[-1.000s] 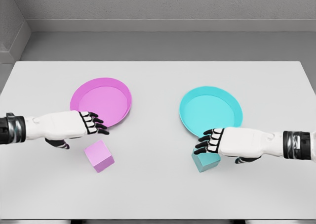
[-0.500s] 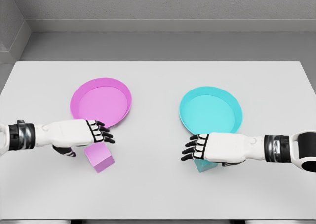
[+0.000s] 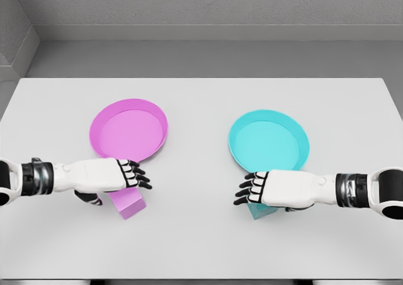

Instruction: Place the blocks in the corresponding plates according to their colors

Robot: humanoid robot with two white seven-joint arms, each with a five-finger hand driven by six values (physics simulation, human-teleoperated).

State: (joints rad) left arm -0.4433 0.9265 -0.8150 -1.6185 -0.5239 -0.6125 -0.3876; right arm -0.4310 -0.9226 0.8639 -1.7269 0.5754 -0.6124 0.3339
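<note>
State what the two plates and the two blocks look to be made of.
Pink plate and cyan plate: probably plastic, matte, with a thin raised rim and flat even colour. Pink block and cyan block: uniform, no grain or gloss, perhaps plastic or painted wood; a render leaves it open.

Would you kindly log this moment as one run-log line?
left hand over pink block | right hand over teal block | pink plate, teal plate hold nothing

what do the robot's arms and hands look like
Both arms have smooth white shells with a black-and-grey ringed band at the wrist. The left hand and right hand have white backs and black fingers with white segments at the knuckles. No cables or markings show.
</note>
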